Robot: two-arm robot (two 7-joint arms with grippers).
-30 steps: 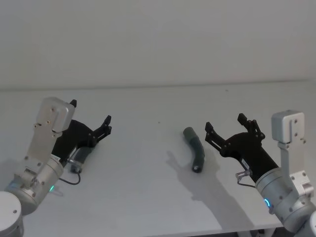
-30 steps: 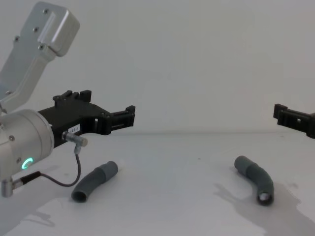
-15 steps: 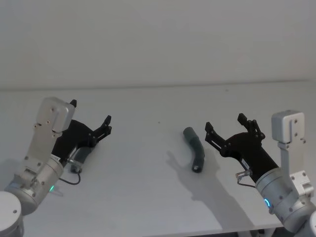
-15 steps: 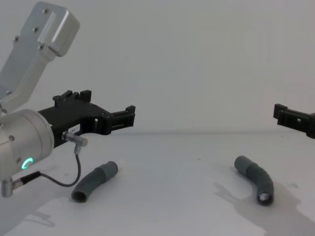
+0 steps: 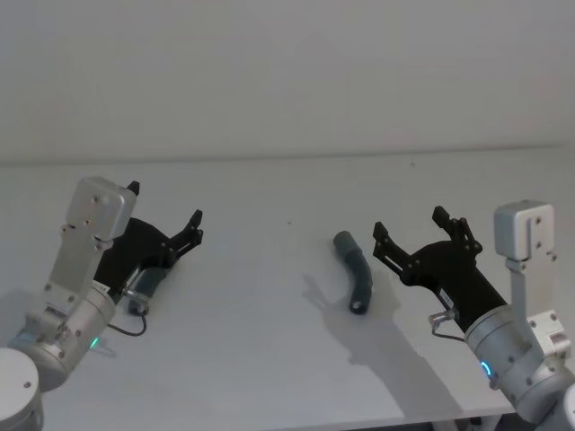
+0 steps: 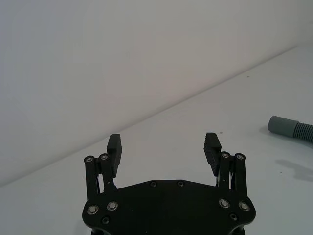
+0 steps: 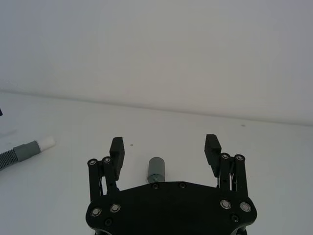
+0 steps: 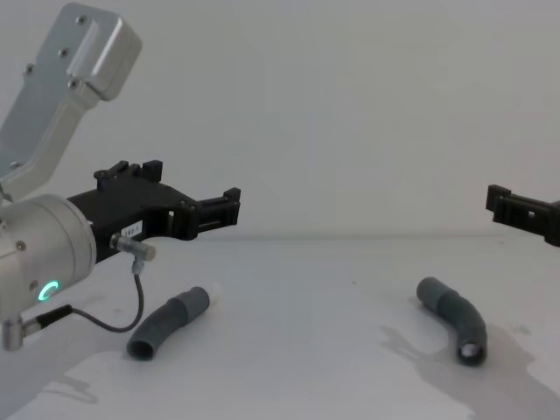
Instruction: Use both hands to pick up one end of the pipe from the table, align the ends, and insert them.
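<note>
Both pipe pieces lie flat on the table (image 5: 269, 368), well apart, neither lifted yet. My left gripper (image 5: 165, 203) is spread wide and empty, raised above the left pipe piece (image 8: 168, 322). In the head view that piece sits at about 7 o'clock from my fingertips, partly under the gripper body, with its long axis roughly 1 to 7 o'clock. My right gripper (image 5: 410, 222) is likewise spread wide, holding nothing, off the table. The right pipe piece (image 5: 355, 272) lies at about 8 o'clock from its fingertips in the head view, long axis roughly 11 to 5 o'clock, gently bent. In the right wrist view its cuff (image 7: 156, 170) shows end-on between the spread fingers, but they do not yet straddle the tube. The white tip (image 7: 46, 142) is on the left piece. Judgement: each arm is nearest its own piece, and the next move is mainly a descent on each, the left needing to draw back toward 7 o'clock first
</note>
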